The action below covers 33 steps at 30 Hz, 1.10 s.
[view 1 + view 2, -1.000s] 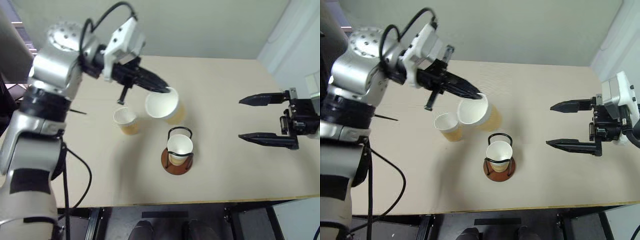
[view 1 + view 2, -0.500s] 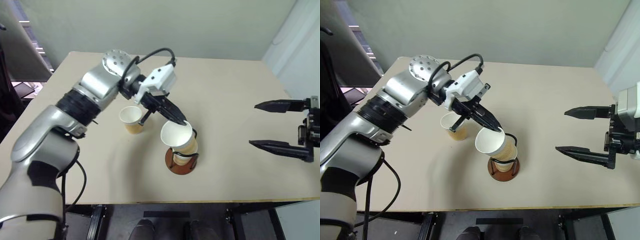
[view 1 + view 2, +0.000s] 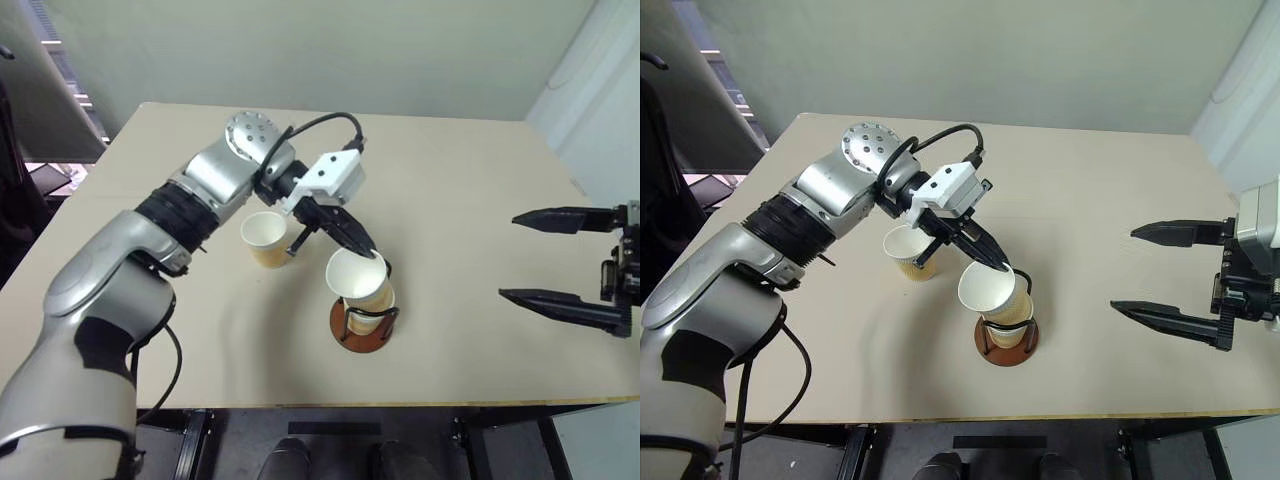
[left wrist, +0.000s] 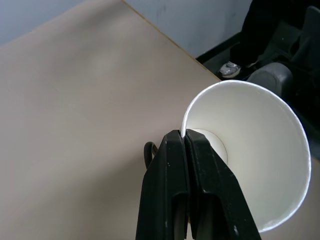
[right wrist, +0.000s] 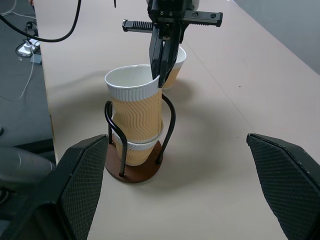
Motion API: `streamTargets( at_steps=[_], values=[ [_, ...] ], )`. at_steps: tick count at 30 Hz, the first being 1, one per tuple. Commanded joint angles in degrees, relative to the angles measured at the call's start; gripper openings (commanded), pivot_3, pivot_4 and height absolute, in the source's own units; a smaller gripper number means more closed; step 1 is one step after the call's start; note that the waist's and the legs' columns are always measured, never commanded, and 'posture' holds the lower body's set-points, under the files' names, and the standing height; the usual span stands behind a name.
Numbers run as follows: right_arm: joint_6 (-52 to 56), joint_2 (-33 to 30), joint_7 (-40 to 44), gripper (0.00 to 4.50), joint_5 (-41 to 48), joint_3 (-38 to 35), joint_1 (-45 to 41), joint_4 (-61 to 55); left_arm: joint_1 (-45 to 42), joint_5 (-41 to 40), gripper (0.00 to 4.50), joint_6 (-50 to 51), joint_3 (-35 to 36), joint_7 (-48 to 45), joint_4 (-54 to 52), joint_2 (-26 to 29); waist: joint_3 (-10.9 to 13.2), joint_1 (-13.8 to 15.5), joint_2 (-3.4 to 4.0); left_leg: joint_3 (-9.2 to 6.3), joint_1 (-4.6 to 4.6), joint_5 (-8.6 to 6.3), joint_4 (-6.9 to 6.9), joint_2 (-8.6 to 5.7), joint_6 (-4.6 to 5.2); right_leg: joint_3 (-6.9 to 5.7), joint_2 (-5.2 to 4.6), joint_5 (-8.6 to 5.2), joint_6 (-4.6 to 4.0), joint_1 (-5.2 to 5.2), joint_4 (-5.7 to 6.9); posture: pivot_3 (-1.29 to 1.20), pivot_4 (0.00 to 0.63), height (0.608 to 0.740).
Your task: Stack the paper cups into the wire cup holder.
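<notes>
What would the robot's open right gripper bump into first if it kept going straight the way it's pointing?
Probably the cup the left gripper is lowering into the wire cup holder. It sits straight ahead between the open right gripper fingers, with bare table before it, though depth is hard to judge.

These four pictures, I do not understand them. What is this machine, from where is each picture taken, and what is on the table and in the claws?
It is a humanoid robot with two arms, each ending in a gripper of two black fingers. Two pictures come from cameras on its head, looking down over a beige table. The other two come from cameras on its wrists, looking along the fingers.

On the table stands a wire cup holder with one paper cup already in it. The left gripper is shut on the rim of a second cup, which sits partly nested in the first, between the wires. A third cup stands on the table beside the holder.

The right gripper is open and holds nothing, off to the robot's right.
</notes>
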Motion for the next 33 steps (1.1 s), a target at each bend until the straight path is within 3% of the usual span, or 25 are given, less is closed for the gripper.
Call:
streamTargets(
  at_steps=[1,5,9,13,16,22,26,33],
  values=[
    [-1.23,-1.07,-0.7,4.5,0.27,-0.83,-0.23,-0.26,-1.85,0.29,0.2,-1.0,-0.24,-2.12,-0.37,0.24,0.0,0.0,0.0,0.0,0.0,0.0,0.0,0.0,0.0,0.03,0.0,0.0,0.0,0.0,0.0,0.0,0.15,0.74],
    [-1.7,-1.0,-0.74,4.5,0.11,-0.53,-0.05,-0.28,-2.13,-0.4,1.29,0.33,0.49,-2.12,-0.75,-0.18,0.0,0.0,0.0,0.04,0.0,0.0,0.01,-0.01,0.0,0.06,0.01,-0.01,0.02,0.0,0.0,0.0,0.15,0.74],
    [-2.42,-0.81,-0.78,4.5,-0.28,0.13,0.17,-0.21,-2.05,0.98,2.81,-0.16,1.6,-2.12,0.6,-1.7,0.0,0.01,0.0,0.08,0.0,0.0,0.01,-0.01,0.0,0.08,0.01,-0.02,0.04,0.0,0.01,0.0,0.15,0.74],
    [-3.52,-0.71,-0.57,4.5,-0.99,1.28,0.25,0.43,-1.96,6.41,4.15,-2.05,7.84,-1.2,6.62,-5.61,0.0,0.05,0.0,0.11,-0.01,-0.01,0.07,-0.02,0.02,0.11,0.01,-0.02,0.08,0.01,0.03,0.0,0.15,0.74],
    [-5.2,-1.0,-0.01,4.5,-1.93,3.44,-0.64,2.01,-1.58,11.68,4.15,-1.69,15.07,1.98,11.85,-5.83,0.0,0.02,0.0,0.19,0.0,-0.03,0.14,-0.02,0.06,0.2,0.04,-0.04,0.12,0.0,0.07,0.0,0.15,0.74],
    [-7.57,-1.46,1.09,4.5,-1.87,7.54,-4.01,4.58,1.17,20.5,4.15,-1.27,25.17,3.16,11.72,4.27,-0.03,-1.37,0.05,0.41,0.05,-0.05,-0.01,0.0,0.1,0.69,0.22,-0.05,0.22,-0.27,0.12,0.0,0.15,0.74],
    [-9.61,-1.51,2.04,4.5,-3.97,11.25,-5.53,6.46,0.97,28.32,4.15,-2.89,27.91,3.97,19.13,8.06,-0.04,-0.85,0.06,0.13,0.04,-0.03,-0.07,0.01,0.13,0.75,0.11,-0.06,0.29,-0.36,0.1,0.0,0.15,0.74],
    [-10.06,-1.53,2.36,4.5,-4.01,12.73,-6.97,7.09,0.91,38.32,4.15,-5.9,28.78,5.1,31.11,5.16,-0.05,-0.04,0.03,-0.04,-0.01,0.01,0.01,-0.07,0.34,0.76,-0.37,-0.02,0.39,-0.34,0.14,0.0,0.15,0.74]
  ],
)
